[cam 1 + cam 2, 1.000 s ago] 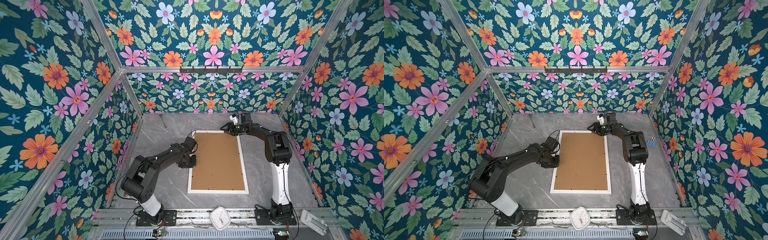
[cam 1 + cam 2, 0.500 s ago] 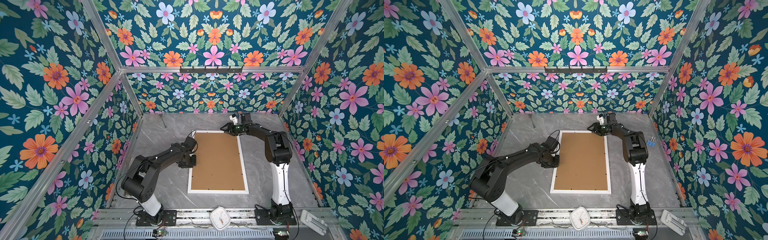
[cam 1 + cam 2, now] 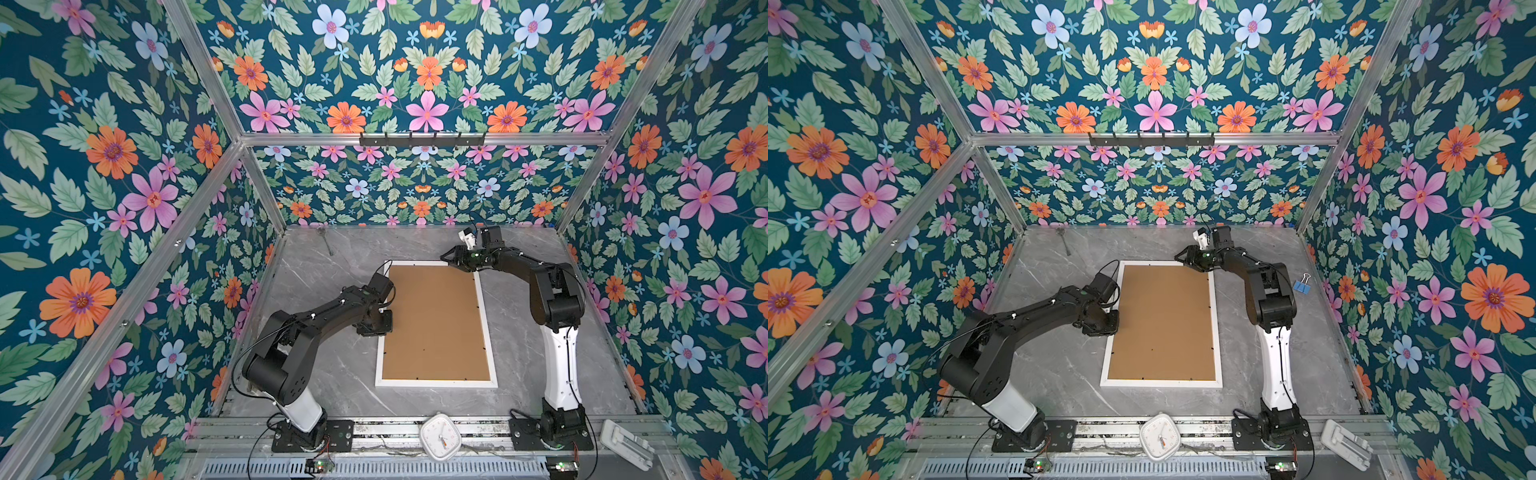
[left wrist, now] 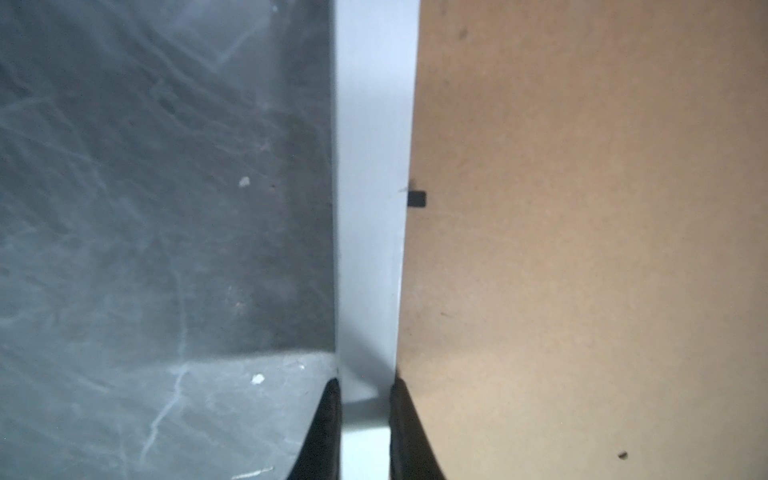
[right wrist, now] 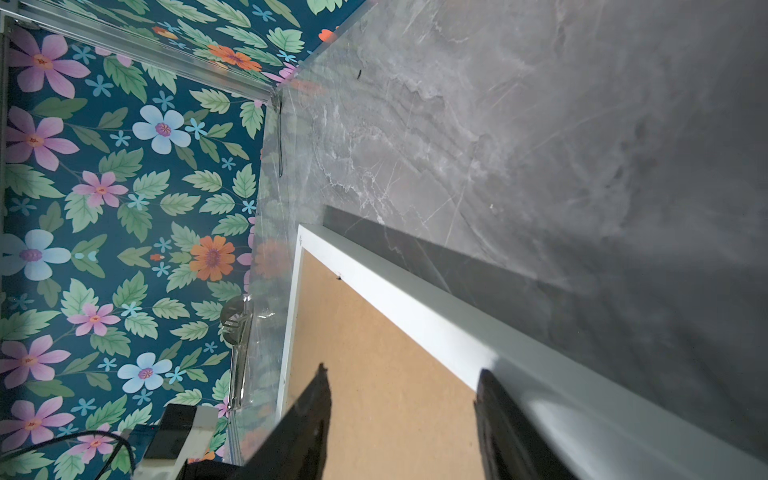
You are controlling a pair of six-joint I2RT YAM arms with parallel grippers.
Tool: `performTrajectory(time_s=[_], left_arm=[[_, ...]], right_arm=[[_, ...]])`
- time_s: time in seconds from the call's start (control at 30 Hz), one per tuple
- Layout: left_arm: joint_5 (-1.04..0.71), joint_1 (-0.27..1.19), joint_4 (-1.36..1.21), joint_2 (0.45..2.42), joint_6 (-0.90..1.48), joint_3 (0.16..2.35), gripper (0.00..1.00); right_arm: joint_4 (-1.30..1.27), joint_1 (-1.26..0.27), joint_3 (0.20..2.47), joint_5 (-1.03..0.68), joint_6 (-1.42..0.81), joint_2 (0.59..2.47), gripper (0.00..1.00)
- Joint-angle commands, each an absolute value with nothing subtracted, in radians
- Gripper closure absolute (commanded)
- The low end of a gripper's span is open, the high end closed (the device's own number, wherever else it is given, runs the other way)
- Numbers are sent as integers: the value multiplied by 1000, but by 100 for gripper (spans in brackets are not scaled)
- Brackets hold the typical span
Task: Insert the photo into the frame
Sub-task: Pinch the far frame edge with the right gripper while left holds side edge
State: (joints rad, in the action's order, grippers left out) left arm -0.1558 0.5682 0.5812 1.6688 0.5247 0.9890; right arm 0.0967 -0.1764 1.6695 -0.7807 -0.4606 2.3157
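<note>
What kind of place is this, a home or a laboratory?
Most likely a robot test cell, not a home: the left arm and right arm are bolted to a metal rail, and aluminium posts hold flower-print panels around one marble-look table.

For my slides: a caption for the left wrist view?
Left fingers pinch the white frame's border, beside the brown backing board.
</note>
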Motion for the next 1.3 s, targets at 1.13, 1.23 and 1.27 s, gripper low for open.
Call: performTrajectory(time_s=[1.13,1.23,1.27], left_arm=[[-187,571,535,1697,550,975,92],[-187,571,535,1696,549,975,92],[-187,571,535,1697,549,975,92]], right_arm=[[399,-199,1629,-668,-436,2322,44],[403,-201,1629,-660,-434,2321,44],[406,-201,1628,-657,-434,2321,44]])
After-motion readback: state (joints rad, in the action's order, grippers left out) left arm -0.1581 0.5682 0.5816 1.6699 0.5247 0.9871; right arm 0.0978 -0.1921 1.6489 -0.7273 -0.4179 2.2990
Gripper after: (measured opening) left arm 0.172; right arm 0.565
